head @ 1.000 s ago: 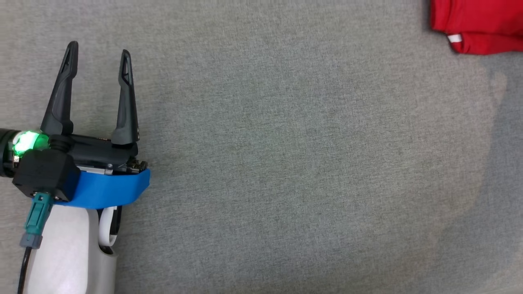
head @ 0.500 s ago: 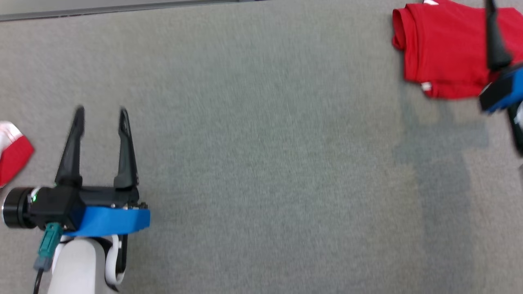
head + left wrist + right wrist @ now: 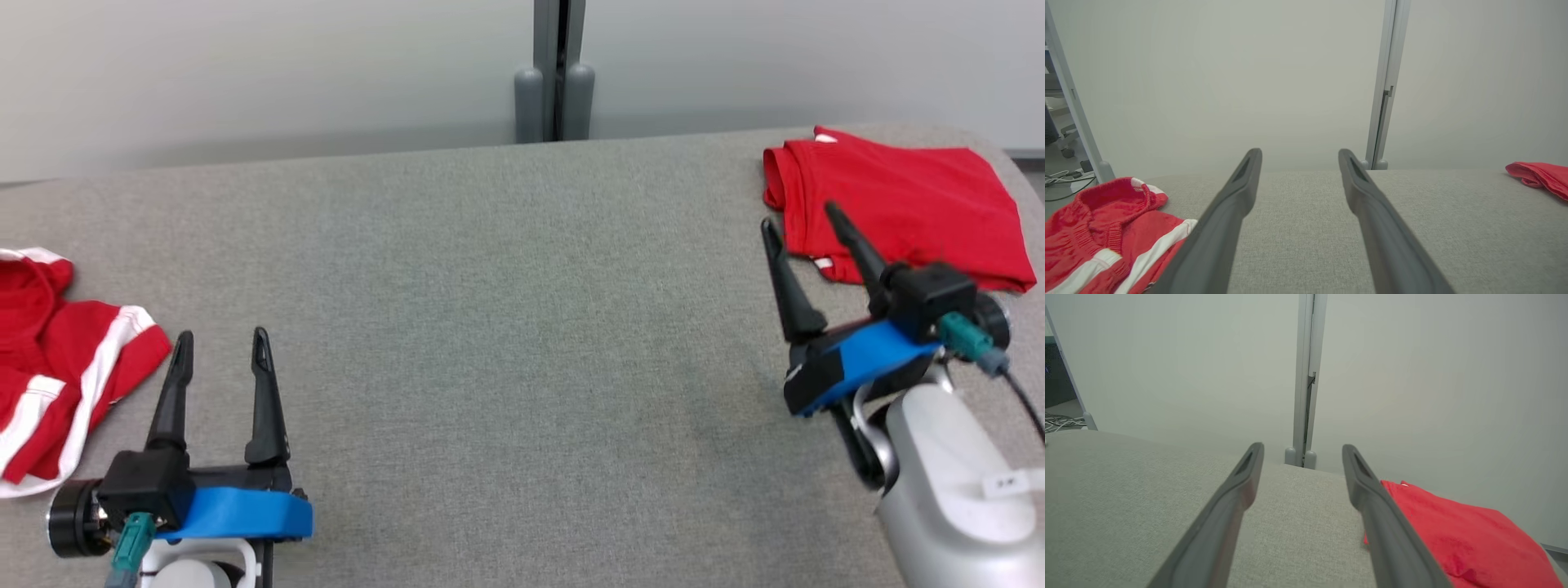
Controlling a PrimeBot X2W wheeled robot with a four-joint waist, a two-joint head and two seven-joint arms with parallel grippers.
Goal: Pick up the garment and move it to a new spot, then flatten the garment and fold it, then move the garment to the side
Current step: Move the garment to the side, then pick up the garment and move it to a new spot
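Note:
The folded red garment (image 3: 906,196) lies flat at the far right corner of the grey table (image 3: 522,327). My right gripper (image 3: 799,214) is open just in front of its near left corner, fingers level and pointing past its left side and holding nothing. In the right wrist view the garment (image 3: 1445,526) sits right of the open right gripper (image 3: 1302,446). At the near left, my left gripper (image 3: 221,335) is open and empty above the table. The left wrist view looks past the left gripper (image 3: 1299,152), with the garment (image 3: 1539,175) far to the right.
A crumpled red garment with white stripes (image 3: 49,351) lies at the table's left edge, left of my left gripper, and appears in the left wrist view too (image 3: 1098,228). A pale wall and a grey post (image 3: 555,73) stand behind the table's far edge.
The head camera has tilted up, so the whole picture shifted down and the wall came in. My right gripper now shows whole at the lower right. Both grippers stay open.

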